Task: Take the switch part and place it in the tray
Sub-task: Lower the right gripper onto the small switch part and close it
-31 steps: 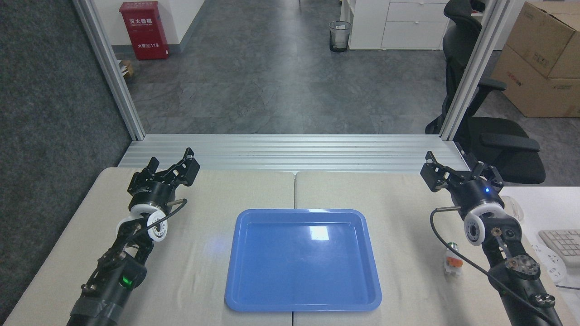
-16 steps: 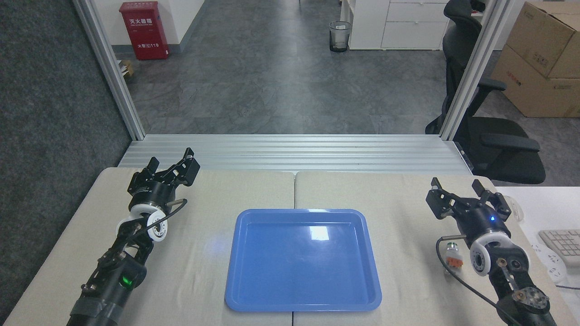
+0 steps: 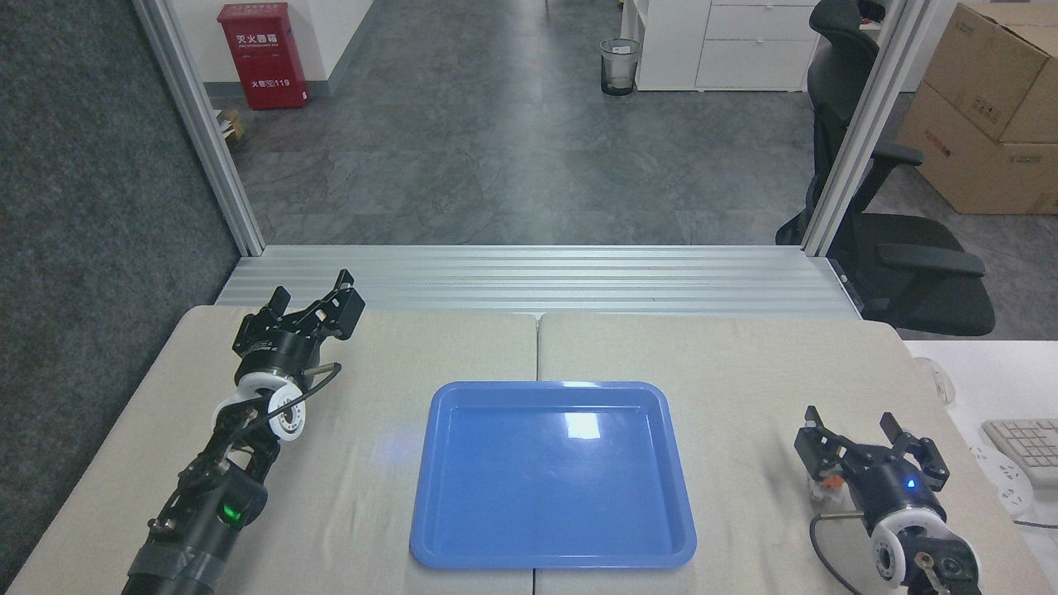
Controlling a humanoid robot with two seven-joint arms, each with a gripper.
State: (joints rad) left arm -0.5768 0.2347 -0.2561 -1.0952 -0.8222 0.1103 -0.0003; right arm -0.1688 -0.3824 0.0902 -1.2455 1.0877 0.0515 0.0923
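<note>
The glossy blue tray (image 3: 545, 487) lies on the table's middle front with nothing in it. My right gripper (image 3: 860, 436) is low at the front right, open, with its fingers spread wide. Only a white and orange bit of the switch part (image 3: 829, 487) shows, just under the gripper's left finger; whether they touch I cannot tell. My left gripper (image 3: 312, 297) is open at the back left, far from tray and part, with nothing between its fingers.
A white side table on the right carries a keyboard (image 3: 1029, 446) and a mouse (image 3: 934, 380). An aluminium rail (image 3: 529, 281) borders the table's far edge. A black office chair (image 3: 909, 264) and cardboard boxes (image 3: 992, 116) stand beyond.
My right gripper has come from the back right toward the front, down over the switch part, now covering most of it. The left arm and the tray have not moved.
</note>
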